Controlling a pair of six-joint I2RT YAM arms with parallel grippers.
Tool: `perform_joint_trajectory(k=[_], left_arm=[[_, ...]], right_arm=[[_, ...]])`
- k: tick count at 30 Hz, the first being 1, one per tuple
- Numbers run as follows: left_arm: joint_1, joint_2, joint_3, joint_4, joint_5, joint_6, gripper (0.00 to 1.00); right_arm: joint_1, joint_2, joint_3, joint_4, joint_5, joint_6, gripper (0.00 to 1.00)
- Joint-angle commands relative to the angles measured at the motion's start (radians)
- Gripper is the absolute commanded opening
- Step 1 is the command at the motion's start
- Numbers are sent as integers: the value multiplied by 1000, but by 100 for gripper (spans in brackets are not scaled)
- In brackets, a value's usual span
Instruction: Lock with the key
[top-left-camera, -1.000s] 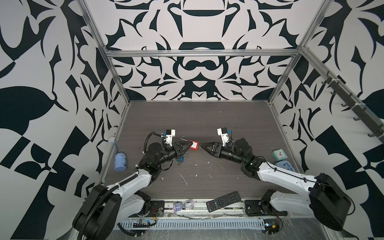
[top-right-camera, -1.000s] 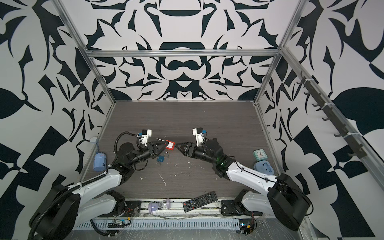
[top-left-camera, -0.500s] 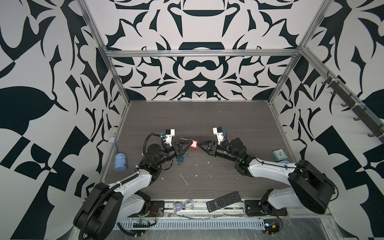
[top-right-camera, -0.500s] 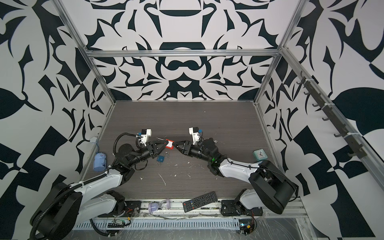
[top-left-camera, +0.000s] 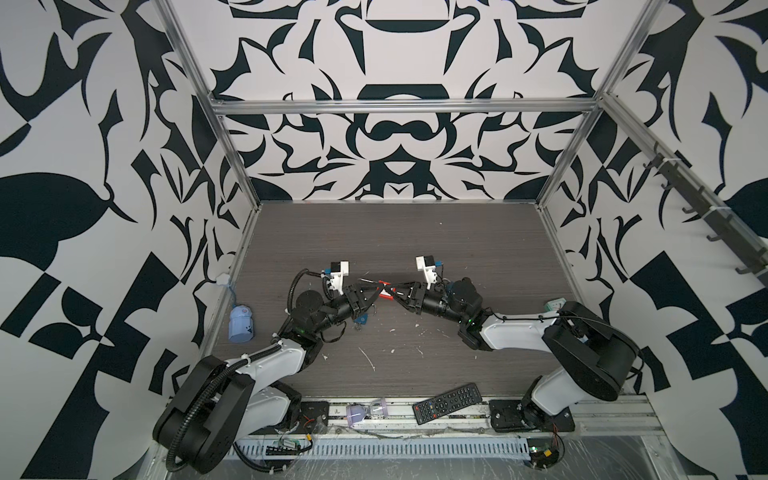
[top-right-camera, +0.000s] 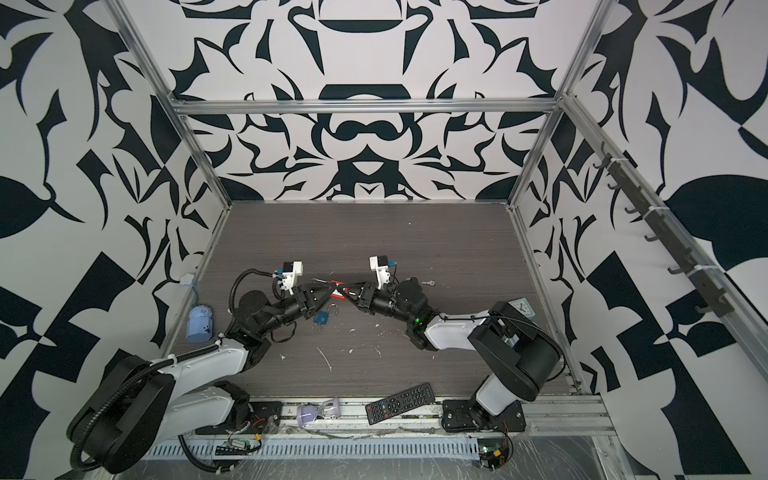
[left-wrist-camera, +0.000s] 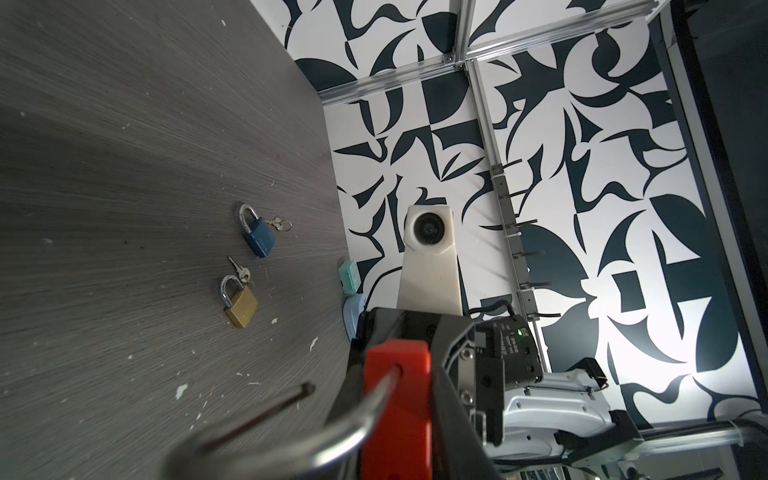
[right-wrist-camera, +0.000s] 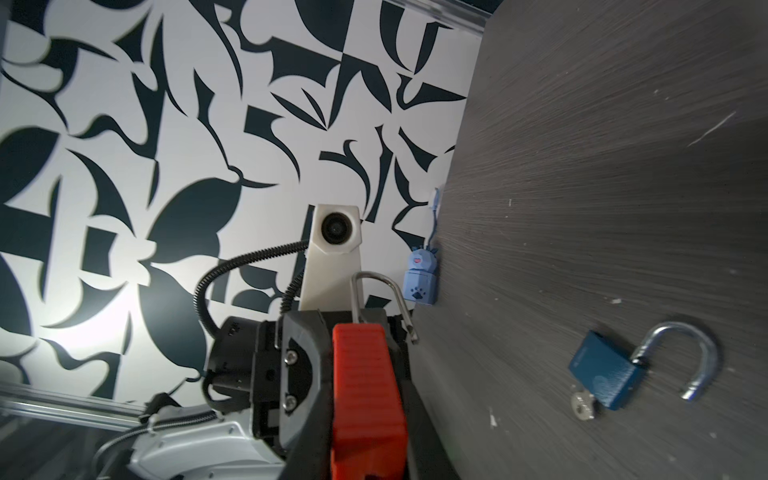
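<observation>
Right wrist view, nearest first: the red padlock (right-wrist-camera: 365, 395) fills the foreground. Its ribbed body is pinched between the narrowed fingers of the right gripper (top-left-camera: 395, 293), which lie against both its sides. Just beyond the body the shackle (right-wrist-camera: 376, 276) stands out, one leg seated and the other ending free beside the body, so the lock is open. Past the shackle the left gripper (top-left-camera: 375, 291) meets the red padlock from the opposite side, its jaws drawn in on that end. Both top views show the padlock held between the two claws, raised off the table (top-left-camera: 415, 241).

My reading is that picking up and presenting the lock are done, and nothing is locked yet. Pressing the free leg home and turning a key are left. No key shows at the red padlock in any view, and its keyhole end is hidden by the claws.

The right wrist view also shows an open blue padlock (right-wrist-camera: 602, 374) on the table below the red padlock, with a key (right-wrist-camera: 582, 405) in its base. In the top views it is half tucked under the left gripper. Only the left wrist view shows what lies farther past the red padlock: a brass padlock (left-wrist-camera: 241, 307), then a shut blue padlock (left-wrist-camera: 258, 235), each with loose keys (left-wrist-camera: 239, 268) beside it. Neither of these two shows in the top views.
</observation>
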Motion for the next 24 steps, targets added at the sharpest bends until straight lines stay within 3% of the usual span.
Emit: perform_joint_trajectory(k=[1,2,6,8,9,10,17,22,24], left_arm=[[-7,13,7,72,28,-25,0],[-7,15,7,74,30,-26,0],[-6,24,14,53,49,-11,0],[-5,28,26,20,61,6,58],[-6,23,32,-18,62,16,92],[-6,15,36,-61,59,30,99],[-7,-105,91,-419,45,195,99],[-3,-241,203,-781,-17,440,99],[5,-255,243,-850,-29,520,99]], right_arm=[[17,0,21,60,-19,-33,4],[18,-1,21,60,-17,-31,0],[15,-15,20,35,-14,-33,0],[12,-34,18,-11,-9,-43,0],[7,-48,14,-37,-2,-48,0],[-1,-66,12,-66,0,-53,0],[-68,-286,-15,-452,71,-164,0],[-89,-470,48,-921,210,-299,0],[-120,-520,46,-998,195,-308,0]])
